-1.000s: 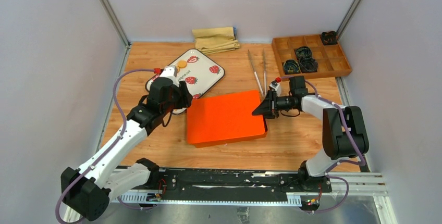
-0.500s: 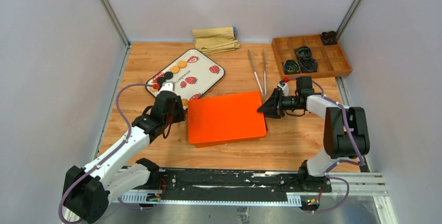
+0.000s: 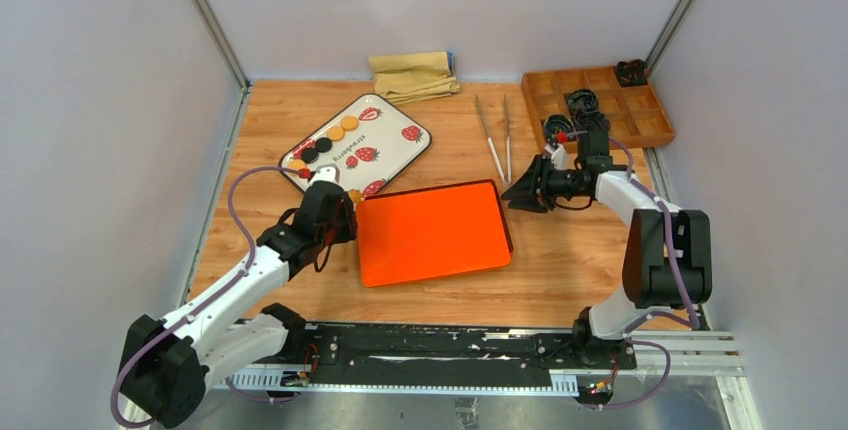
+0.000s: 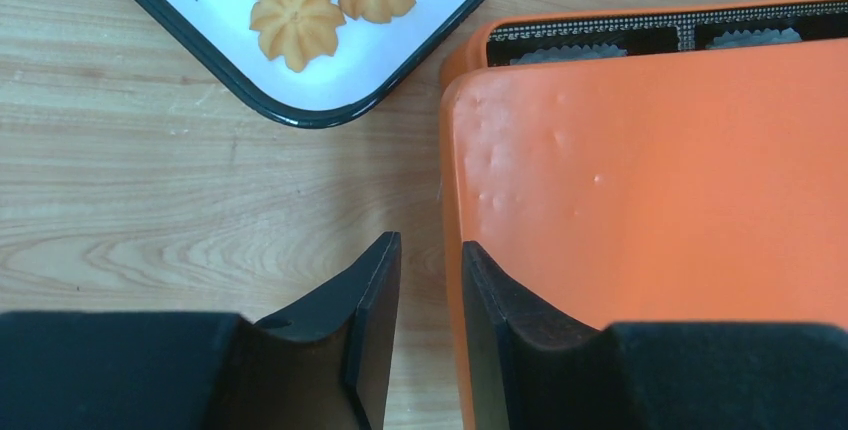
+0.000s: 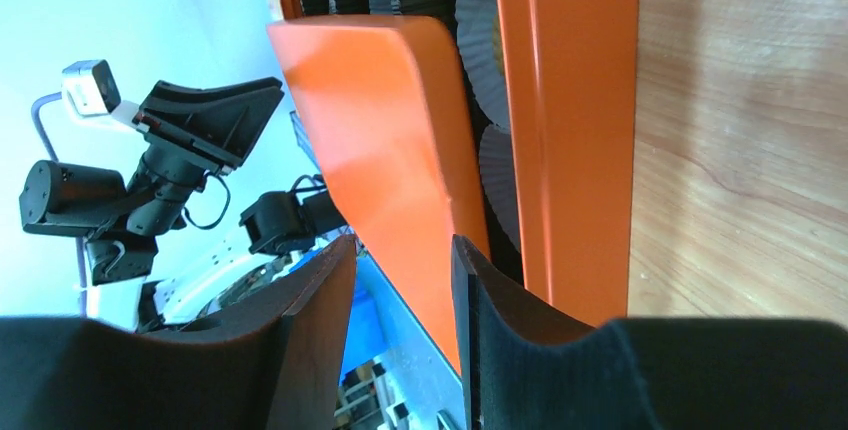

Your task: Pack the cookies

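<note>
The cookies (image 3: 337,134) are lying in a row on the strawberry tray (image 3: 388,140), upper left of centre, just beside the orange lid (image 3: 430,230). The left tool (image 4: 430,245) is hovering at the lid's left edge, jaws slightly parted and pinching nothing. The right tool (image 5: 400,245) is pointing at the lid's upper right corner; I cannot tell whether it is gripping.
</note>
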`<state>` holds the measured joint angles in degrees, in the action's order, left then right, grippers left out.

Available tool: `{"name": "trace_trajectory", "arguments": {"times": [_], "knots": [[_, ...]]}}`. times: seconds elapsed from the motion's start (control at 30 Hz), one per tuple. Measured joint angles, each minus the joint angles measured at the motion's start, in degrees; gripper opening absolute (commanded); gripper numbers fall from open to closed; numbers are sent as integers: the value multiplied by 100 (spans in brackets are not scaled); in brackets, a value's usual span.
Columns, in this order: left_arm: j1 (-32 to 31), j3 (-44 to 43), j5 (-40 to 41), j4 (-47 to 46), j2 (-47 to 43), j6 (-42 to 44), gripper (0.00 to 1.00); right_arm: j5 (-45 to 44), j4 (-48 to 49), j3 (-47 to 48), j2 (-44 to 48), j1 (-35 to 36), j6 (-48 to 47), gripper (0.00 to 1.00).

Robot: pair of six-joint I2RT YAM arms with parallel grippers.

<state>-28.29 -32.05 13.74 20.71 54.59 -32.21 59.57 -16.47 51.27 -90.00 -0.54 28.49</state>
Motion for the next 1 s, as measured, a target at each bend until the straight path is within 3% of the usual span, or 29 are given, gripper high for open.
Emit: {"name": "trace_trajectory", "arguments": {"times": [0.23, 0.43, 0.73, 1.0], "knots": [[-35, 7, 160, 52, -92, -24, 34, -1322, -752, 313, 1056, 0, -363, 44], [-35, 0, 479, 306, -96, -133, 28, -2669, -1274, 330, 1827, 0, -680, 34], [-52, -72, 739, 776, 184, -483, 16, -3842, -1659, 214, 1523, 0, -909, 0], [-614, -144, 680, 846, 859, -765, 13, -3936, -1606, -20, 684, 0, -931, 0]]}}
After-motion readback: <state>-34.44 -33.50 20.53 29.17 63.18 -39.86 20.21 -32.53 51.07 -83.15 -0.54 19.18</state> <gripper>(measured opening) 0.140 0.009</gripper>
